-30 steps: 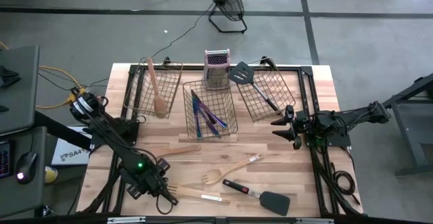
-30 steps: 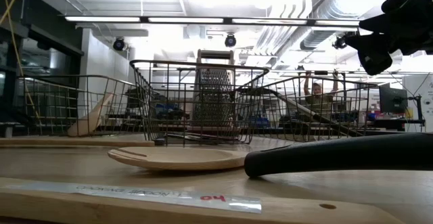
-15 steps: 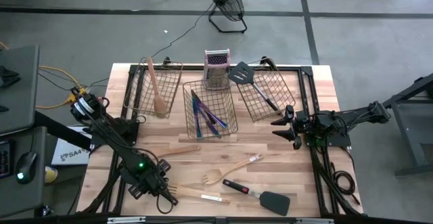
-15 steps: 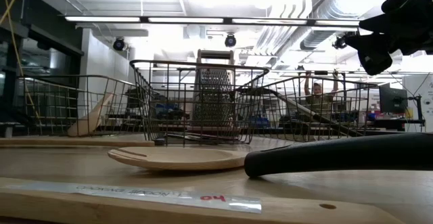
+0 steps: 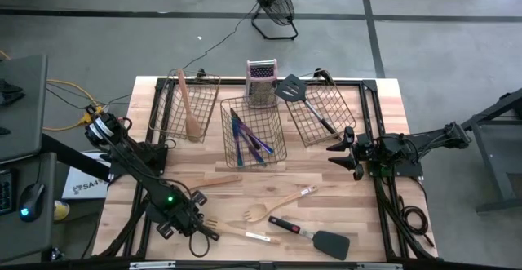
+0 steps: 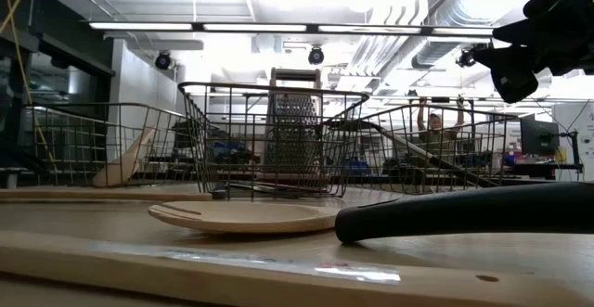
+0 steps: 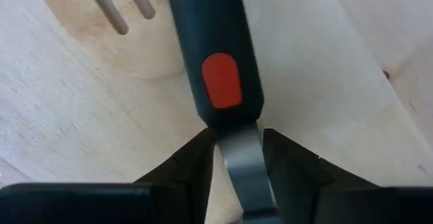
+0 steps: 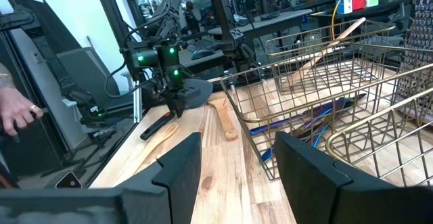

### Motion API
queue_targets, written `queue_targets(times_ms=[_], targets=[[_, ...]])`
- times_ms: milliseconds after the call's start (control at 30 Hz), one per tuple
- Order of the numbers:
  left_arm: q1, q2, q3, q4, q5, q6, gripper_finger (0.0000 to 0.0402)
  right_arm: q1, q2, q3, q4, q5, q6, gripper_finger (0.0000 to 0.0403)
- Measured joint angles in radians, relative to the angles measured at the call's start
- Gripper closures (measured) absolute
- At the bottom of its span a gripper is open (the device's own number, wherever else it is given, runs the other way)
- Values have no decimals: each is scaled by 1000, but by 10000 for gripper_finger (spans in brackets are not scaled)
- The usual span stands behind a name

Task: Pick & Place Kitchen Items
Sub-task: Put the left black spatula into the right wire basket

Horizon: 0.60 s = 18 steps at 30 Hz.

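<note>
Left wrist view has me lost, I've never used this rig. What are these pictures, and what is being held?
Two robot arms work at a wooden table. The high view looks straight down; the low view looks level across the tabletop; each wrist view looks past that arm's own fingers. The left gripper, at the front edge, is closing on the neck of a black-handled spatula. Beside it lies a wooden fork. The right gripper waits open, empty, right of the wire baskets.
</note>
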Motion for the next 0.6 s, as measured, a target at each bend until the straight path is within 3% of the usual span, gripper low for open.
queue_targets(times_ms=[300,600], targets=[[1,0,-1,0,-2,-9,332,0,0,0,0,0,0,223],[1,-2,3,-5,17,-38,332,0,0,0,0,0,0,223]])
